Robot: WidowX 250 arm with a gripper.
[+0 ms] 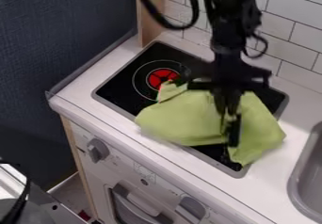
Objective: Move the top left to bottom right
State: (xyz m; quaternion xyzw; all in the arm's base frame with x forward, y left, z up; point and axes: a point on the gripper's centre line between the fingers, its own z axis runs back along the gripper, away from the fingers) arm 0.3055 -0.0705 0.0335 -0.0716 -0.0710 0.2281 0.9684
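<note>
Gripper [228, 126] hangs over the hob [118, 85], pinched on a fold of the cloth [179, 119], arm coming in from the top edge. Cloth is green, bunched, spread across the front and right part of the hob. Its left end lies over the hob's front edge; its right end reaches past the hob's right edge, above the counter [290, 133]. Can't tell if that end touches down.

Markings: small print on the front panel [123, 164] between the two knobs [97, 150], too small to make out. Red burner [162, 78] sits inside a thin pale ring, upper left of the cloth.

Edges: a strip of counter runs between hob and sink [298, 171], another along the front above the panel. Tiles [292, 53] stand behind the hob, wood post [149, 20] near its back left corner.
</note>
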